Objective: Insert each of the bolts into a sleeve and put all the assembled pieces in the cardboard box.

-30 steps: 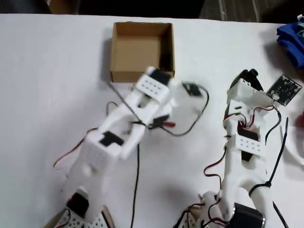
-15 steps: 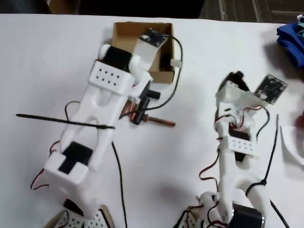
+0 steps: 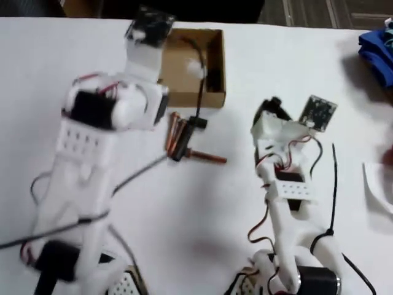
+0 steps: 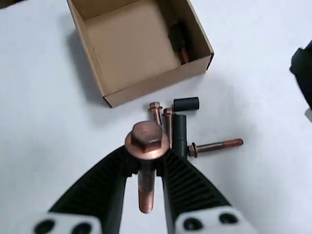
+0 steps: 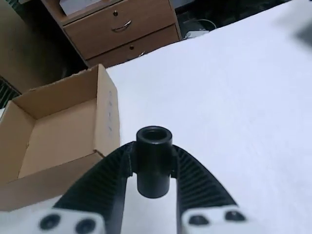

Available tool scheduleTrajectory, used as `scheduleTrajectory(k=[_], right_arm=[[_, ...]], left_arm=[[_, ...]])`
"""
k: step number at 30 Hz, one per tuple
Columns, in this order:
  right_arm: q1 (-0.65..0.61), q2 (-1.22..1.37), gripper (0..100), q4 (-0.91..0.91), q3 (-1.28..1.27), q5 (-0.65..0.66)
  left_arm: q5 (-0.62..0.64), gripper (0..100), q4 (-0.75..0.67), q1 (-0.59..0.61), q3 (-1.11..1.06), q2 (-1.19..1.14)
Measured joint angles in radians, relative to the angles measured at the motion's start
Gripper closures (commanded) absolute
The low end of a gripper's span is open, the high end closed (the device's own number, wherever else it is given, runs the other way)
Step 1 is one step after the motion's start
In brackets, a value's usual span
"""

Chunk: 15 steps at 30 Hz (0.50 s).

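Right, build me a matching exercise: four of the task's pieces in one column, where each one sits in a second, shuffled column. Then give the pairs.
Column one
1. copper hex-head bolt seen head-on
2. black cylindrical sleeve seen end-on
3. assembled bolt-in-sleeve piece
4. short black sleeve beside the loose bolts

Column two
A. inside the brown cardboard box, by a side wall
B. clamped in the right gripper
C. lying on the white table, just outside the box
D. clamped in the left gripper

Pairs: 1-D, 2-B, 3-A, 4-C.

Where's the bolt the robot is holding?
In the left wrist view, the bolt is gripped in the left hand, near the loose bolts beside the box.
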<state>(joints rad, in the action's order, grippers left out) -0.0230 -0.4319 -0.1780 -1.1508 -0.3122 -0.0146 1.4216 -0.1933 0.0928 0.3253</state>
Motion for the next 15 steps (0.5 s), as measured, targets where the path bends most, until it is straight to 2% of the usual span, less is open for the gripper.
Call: scheduleTrajectory(k=[4,10,13,15], right_arm=[[-0.052,0.0,97.8,-0.002,-0.011,0.0],[-0.115,-0.003,97.8,-0.002,-0.031,0.0],[-0.169,-0.003,97.8,-0.014,-0.048,0.003],[-0.204,-0.003,97.8,-0.069,-0.077,0.052]], left_arm=[[0.011,98,-0.311,-0.005,-0.414,0.235],[0.241,98,-0.916,-0.005,-0.991,0.592],[0.324,98,-1.111,-0.003,-1.126,0.652],[0.347,98,-1.16,-0.003,-1.137,0.652]])
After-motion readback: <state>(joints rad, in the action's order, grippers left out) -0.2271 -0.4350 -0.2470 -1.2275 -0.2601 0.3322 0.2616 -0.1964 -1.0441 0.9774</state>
